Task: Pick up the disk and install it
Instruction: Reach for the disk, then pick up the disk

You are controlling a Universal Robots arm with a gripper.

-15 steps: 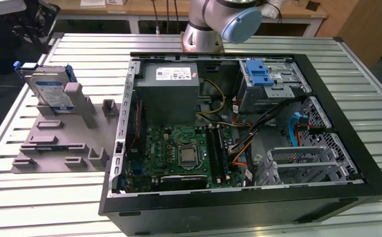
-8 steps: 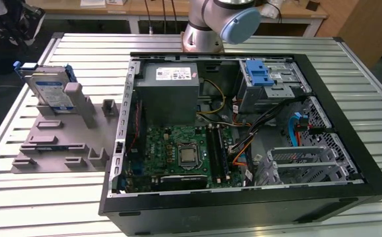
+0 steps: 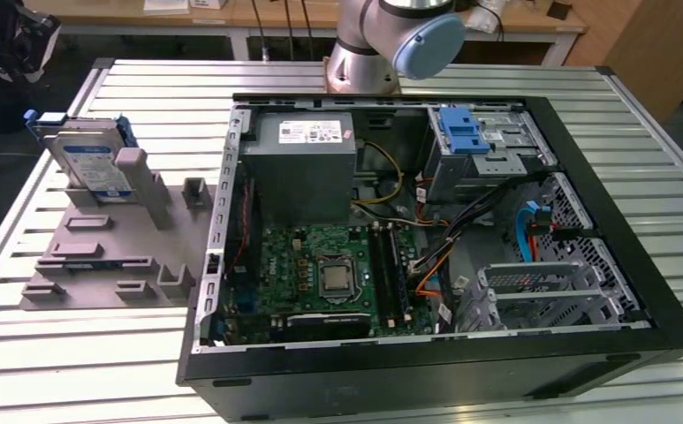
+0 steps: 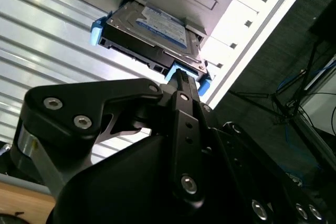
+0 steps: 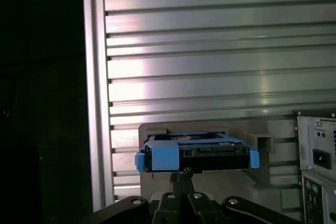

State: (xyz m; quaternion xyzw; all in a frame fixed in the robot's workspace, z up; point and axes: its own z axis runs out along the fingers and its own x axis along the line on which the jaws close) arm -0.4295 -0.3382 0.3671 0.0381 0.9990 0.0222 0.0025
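Your exterior view looks down from above on the slatted table (image 3: pixel 153 88), the open computer case (image 3: pixel 436 382) and the grey fixture (image 3: pixel 96 265) at the exterior view's left. Both wrist views look past the gripper (image 4: pixel 184 80) (image 5: pixel 184 173), close on the disk (image 3: pixel 89 161) (image 4: pixel 157 31) (image 5: pixel 210 153) standing in that fixture, shared by all three.

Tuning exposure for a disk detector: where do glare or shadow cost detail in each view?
Exterior view: uneven light, disk clearly lit. First wrist view: glare band across the table slats, blackness beyond the table's edge, disk shaded. Second wrist view: slats glaring white, gripper near-black.
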